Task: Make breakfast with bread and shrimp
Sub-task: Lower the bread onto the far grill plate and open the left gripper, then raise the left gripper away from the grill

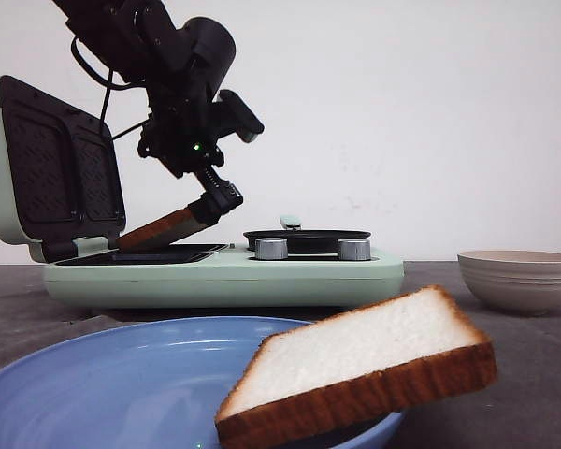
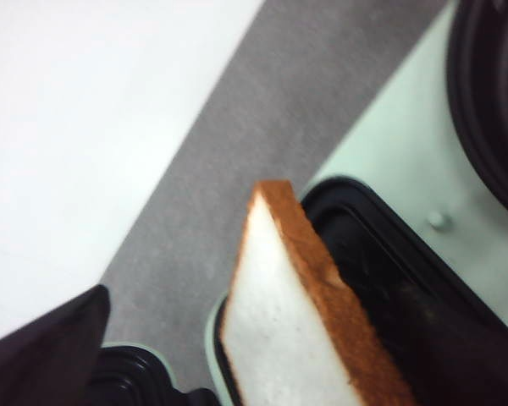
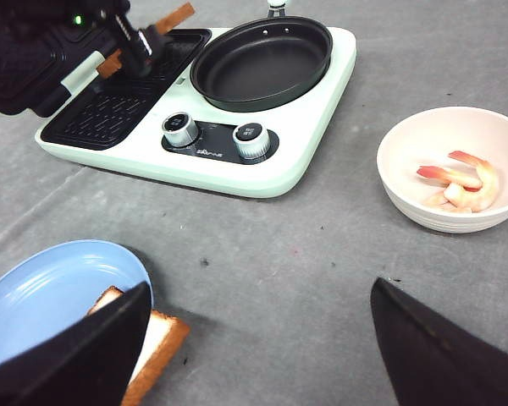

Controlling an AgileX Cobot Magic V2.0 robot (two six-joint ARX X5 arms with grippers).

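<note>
- Your left gripper (image 1: 208, 208) clamps one bread slice (image 1: 159, 229), tilted, over the grill plate (image 3: 123, 93) beneath it.
- Your right gripper (image 3: 258, 338) is spread wide; second slice (image 3: 152, 347) beside it on the blue plate (image 3: 42, 292).

The front view sits low at table height, very near the blue round plate (image 1: 103, 374), facing the far white wall. The right wrist view looks down from above onto the same plate and the mint-green breakfast cooker (image 3: 305, 161). The left wrist view hangs close over the cooker's black grill tray (image 2: 381, 279).
</note>
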